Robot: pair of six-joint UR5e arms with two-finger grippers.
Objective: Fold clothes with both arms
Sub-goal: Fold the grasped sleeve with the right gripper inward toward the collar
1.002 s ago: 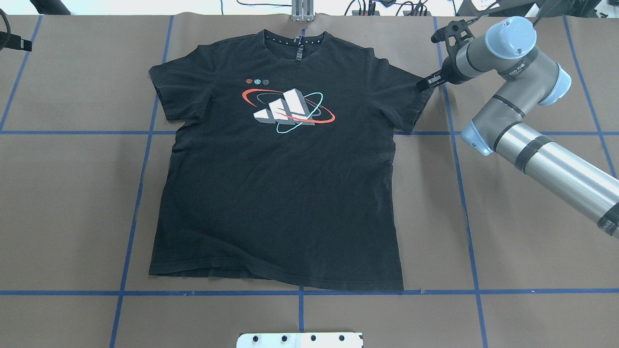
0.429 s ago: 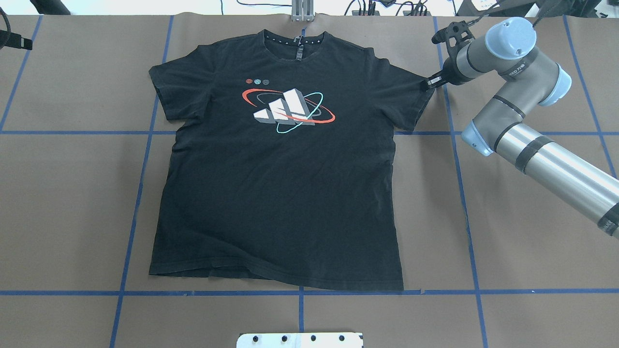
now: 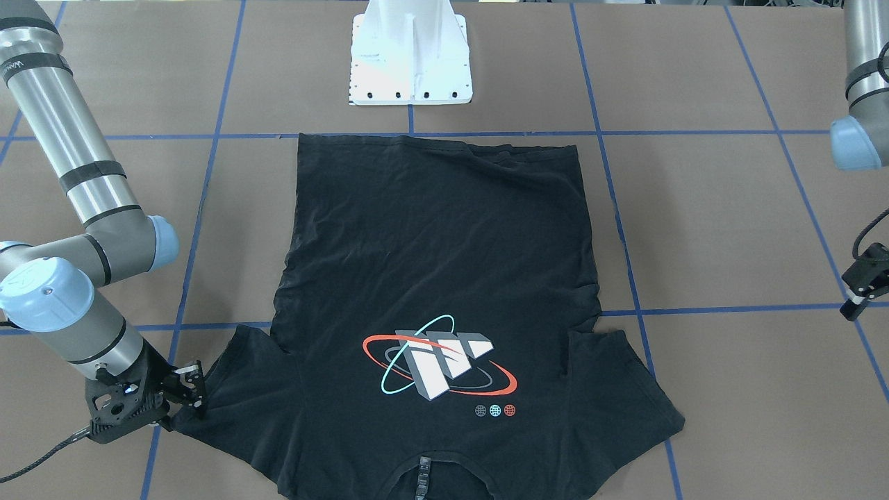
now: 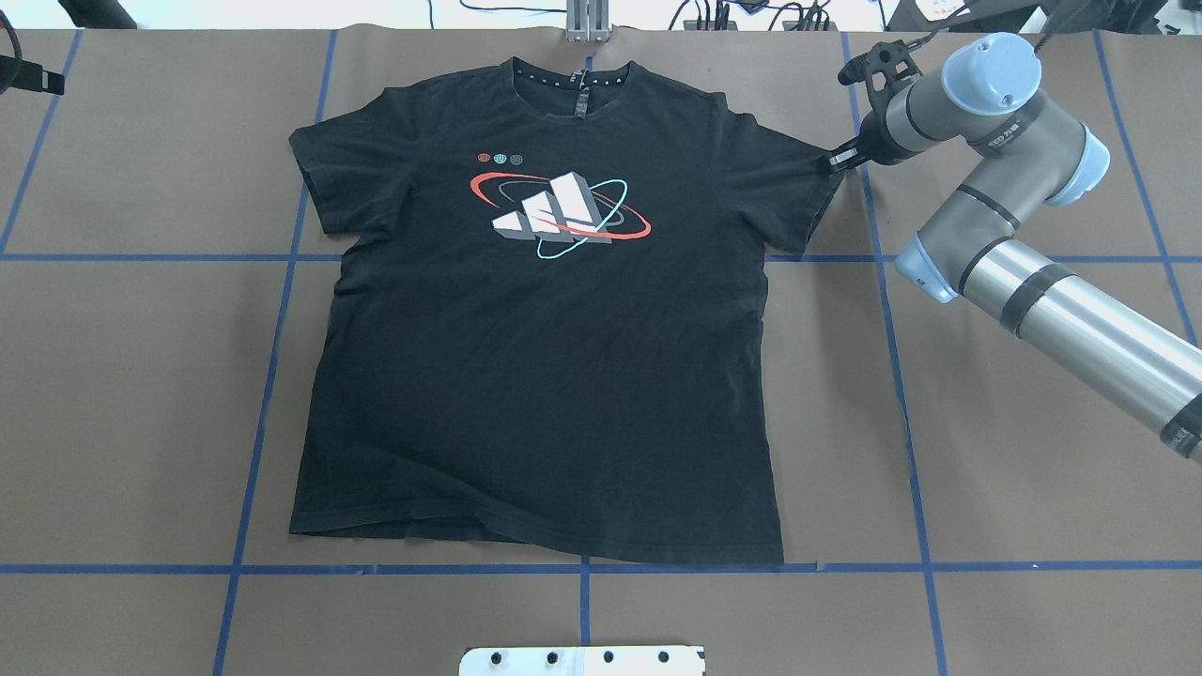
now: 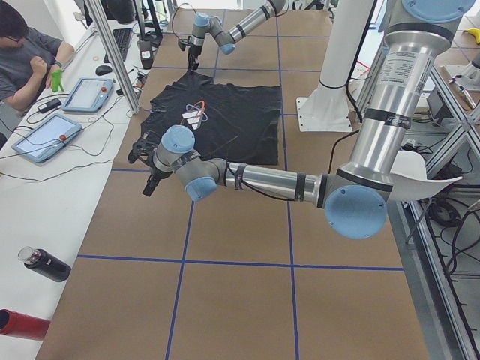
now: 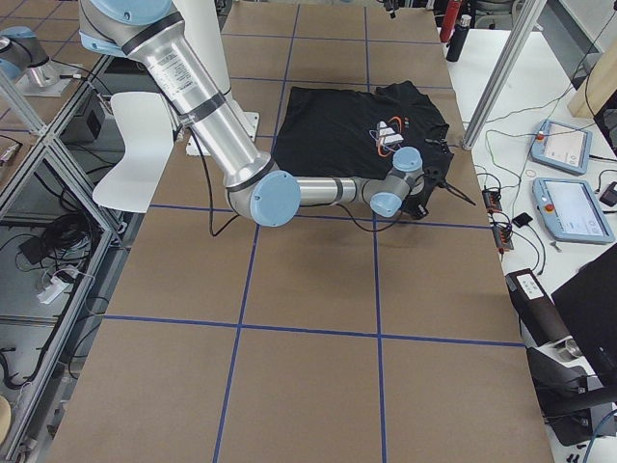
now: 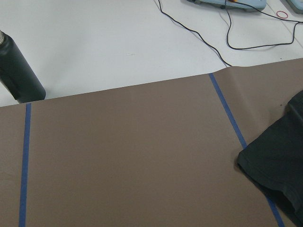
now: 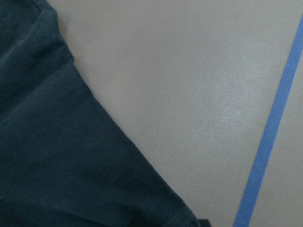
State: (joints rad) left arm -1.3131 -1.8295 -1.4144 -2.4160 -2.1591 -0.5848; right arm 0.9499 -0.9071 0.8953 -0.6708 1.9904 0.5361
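Note:
The black T-shirt (image 4: 545, 357) lies flat and print-up on the brown table, collar at the far edge. It also shows in the front-facing view (image 3: 444, 278). My right gripper (image 4: 834, 161) is low at the outer edge of the shirt's right sleeve. In the front-facing view this gripper (image 3: 189, 394) is half open and closing, with its fingers at the sleeve hem. The right wrist view shows the sleeve (image 8: 66, 156) close up on the bare table. My left gripper (image 3: 853, 309) hangs above the table far from the shirt's other sleeve (image 7: 279, 170). I cannot tell whether it is open or shut.
The white pedestal base (image 3: 410, 62) stands at the near table edge behind the shirt's hem. Blue tape lines (image 4: 272, 376) grid the table. A black bottle (image 7: 16, 66) and tablets (image 5: 45, 135) lie on the white side table, where an operator (image 5: 30, 52) sits.
My right gripper has stayed at the sleeve's outer edge. The shirt has not moved.

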